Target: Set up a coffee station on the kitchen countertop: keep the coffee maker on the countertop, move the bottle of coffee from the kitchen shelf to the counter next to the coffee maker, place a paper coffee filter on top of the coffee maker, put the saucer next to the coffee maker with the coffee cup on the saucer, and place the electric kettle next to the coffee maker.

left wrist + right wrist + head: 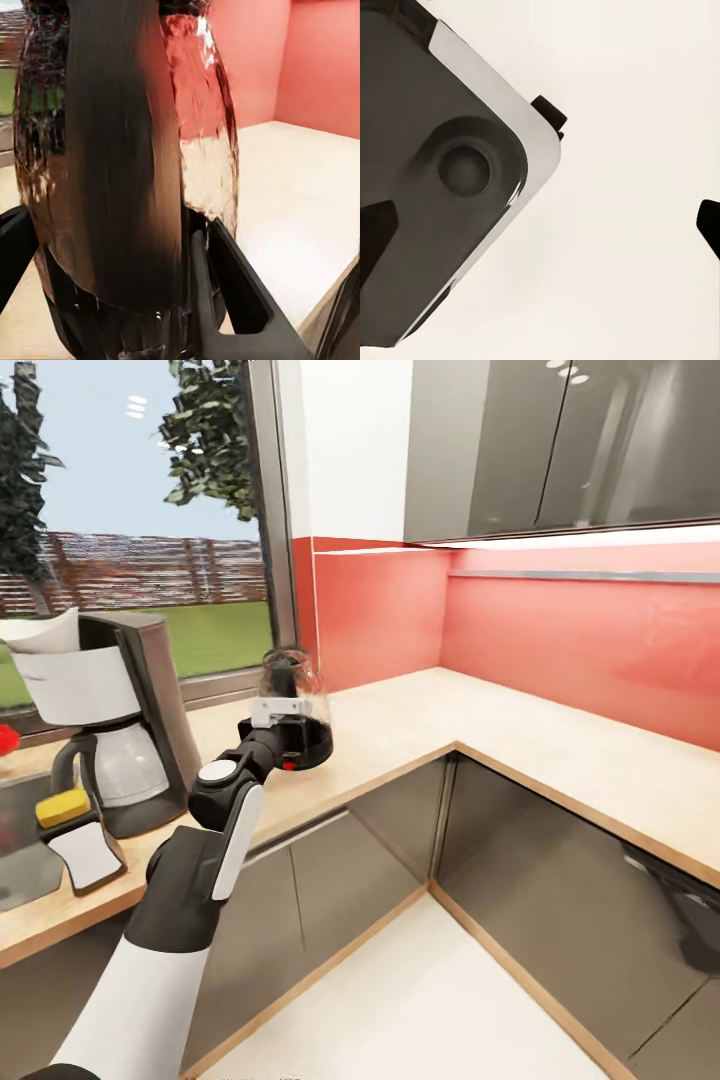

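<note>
I have the left end effector pinching the electric kettle by its handle side, the kettle low over the bench or just touching it; I cannot tell which from the head view. It sits to the right of the coffee maker, near it but with a gap between

As I judge progress: the coffee maker stands on the bench at the left, and a paper coffee filter already sits on its top. The bottle of coffee stands just in front of the machine, its yellow cap plain to see. The kettle is still in my grip, its placing not yet finished. I see no saucer or coffee cup here, so that pair still looks to be ahead of me

The left wrist view gives what the head view cannot: the black fingers bracket the kettle's dark handle close up, glass on both sides and bare bench beyond. The right wrist view looks down on a grey rounded part of the robot over a pale floor, with dark fingertips at the picture's edges standing wide apart, nothing between them
</note>
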